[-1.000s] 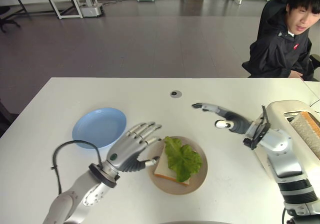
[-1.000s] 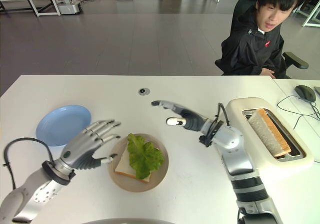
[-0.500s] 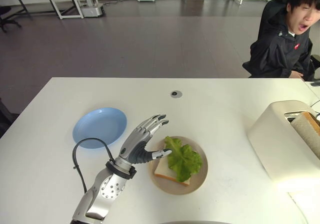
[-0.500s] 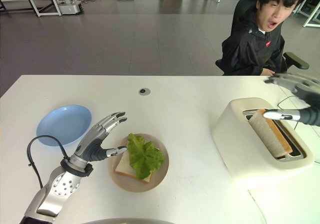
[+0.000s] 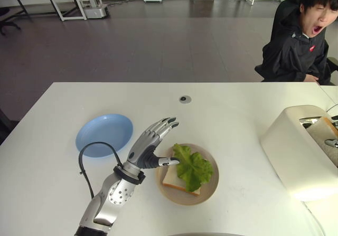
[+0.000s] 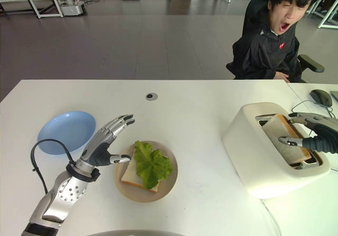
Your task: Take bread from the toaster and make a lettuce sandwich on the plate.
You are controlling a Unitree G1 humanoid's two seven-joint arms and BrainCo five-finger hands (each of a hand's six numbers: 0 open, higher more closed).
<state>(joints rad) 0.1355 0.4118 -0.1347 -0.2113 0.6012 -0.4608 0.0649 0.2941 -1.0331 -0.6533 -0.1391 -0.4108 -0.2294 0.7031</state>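
A tan plate (image 6: 170,185) sits at the table's middle front, holding a bread slice (image 6: 128,177) with a green lettuce leaf (image 6: 151,164) on top. My left hand (image 6: 105,143) is open just left of the plate, thumb tip near the lettuce's edge, holding nothing. At the right stands the cream toaster (image 6: 256,157) with another bread slice (image 6: 287,145) sticking up from its slot. My right hand (image 6: 312,133) hovers at that slice, thumb against its near face and fingers spread over its far edge, not closed on it.
A light blue plate (image 5: 104,134) lies left of my left hand. A small round grommet (image 5: 183,99) sits in the tabletop further back. A computer mouse (image 6: 319,97) and cables lie behind the toaster. A seated person is beyond the table's far right corner.
My right arm swung from the table's middle over to the toaster and has come down around the slice. My left hand rose slightly and stays beside the plate.
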